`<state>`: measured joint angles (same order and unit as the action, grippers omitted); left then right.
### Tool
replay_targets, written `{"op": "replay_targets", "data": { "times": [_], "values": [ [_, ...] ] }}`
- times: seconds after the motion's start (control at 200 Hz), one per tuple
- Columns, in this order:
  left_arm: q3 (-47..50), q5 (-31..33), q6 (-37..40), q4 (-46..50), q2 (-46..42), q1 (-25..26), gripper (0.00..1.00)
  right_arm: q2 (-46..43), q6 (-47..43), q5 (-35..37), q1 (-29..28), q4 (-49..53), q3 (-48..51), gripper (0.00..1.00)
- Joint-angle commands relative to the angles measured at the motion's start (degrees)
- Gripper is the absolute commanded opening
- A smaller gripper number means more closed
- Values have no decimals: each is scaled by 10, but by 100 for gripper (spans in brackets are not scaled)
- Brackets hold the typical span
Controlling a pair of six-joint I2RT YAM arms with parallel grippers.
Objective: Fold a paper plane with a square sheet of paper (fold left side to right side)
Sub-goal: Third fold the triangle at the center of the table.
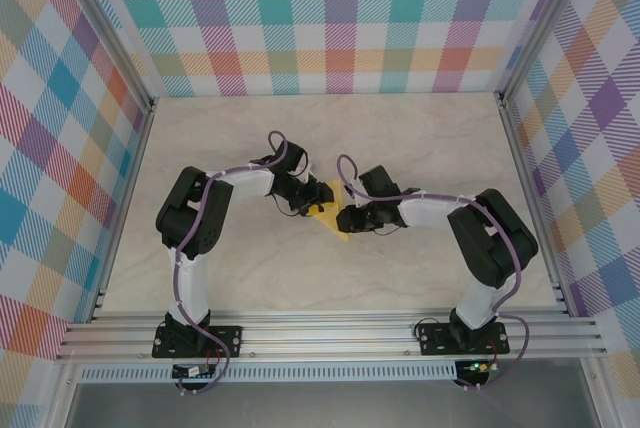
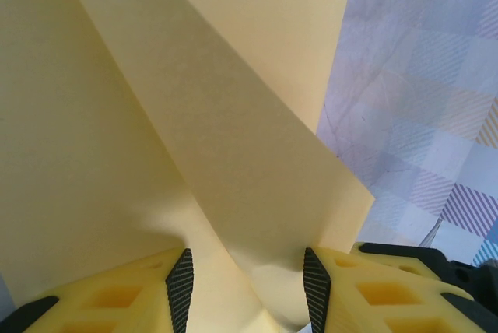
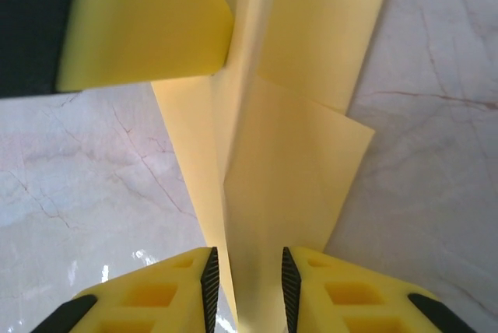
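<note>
While the paper [image 1: 330, 216] is sitting mid-frame, the left end effector [image 2: 245, 286] is gaping half open and the right end effector [image 3: 246, 278] narrowly open astride it, neither clamping; light and floppy, it is probably needing edge pinches.

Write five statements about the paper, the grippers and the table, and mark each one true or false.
1. The sheet of paper is yellow. True.
2. It lies flat and unfolded. False: creases and overlapping layers show.
3. Paper runs between the fingers of the right gripper. True.
4. The table is plaid. False: it is pale and marbled; the walls are plaid.
5. The left gripper is far from the paper. False: paper runs between its fingers too.
</note>
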<state>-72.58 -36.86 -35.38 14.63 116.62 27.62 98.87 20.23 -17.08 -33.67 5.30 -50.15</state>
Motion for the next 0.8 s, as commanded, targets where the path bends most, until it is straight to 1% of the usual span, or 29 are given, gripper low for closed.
{"op": "replay_targets", "data": {
  "times": [0.0, 0.11, 0.195, 0.375, 0.47, 0.55, 0.62, 0.795],
  "values": [
    [3, 26, 2, 17, -19, 3, 44, -35, -17, 15, 4, 32, 11, 31],
    [9, 39, 10, 46, -51, 2, 45, -58, -17, 19, 5, 34, 18, 35],
    [18, 60, 19, 67, -84, -2, 49, -74, -18, 16, 7, 38, 20, 35],
    [50, 88, 31, 103, -154, -22, 53, -90, -26, -10, 9, 49, 21, 25],
    [65, 90, 34, 111, -178, -24, 53, -90, -23, -38, 9, 44, 26, 19],
    [76, 73, 30, 100, -185, -23, 50, -79, -19, -69, 9, 38, 27, 16],
    [81, 66, 31, 96, -187, -20, 46, -69, -15, -79, 9, 29, 28, 16],
    [75, 25, 28, 71, -176, -3, 32, -25, -7, -108, 9, 13, 9, 15]
  ]
}}
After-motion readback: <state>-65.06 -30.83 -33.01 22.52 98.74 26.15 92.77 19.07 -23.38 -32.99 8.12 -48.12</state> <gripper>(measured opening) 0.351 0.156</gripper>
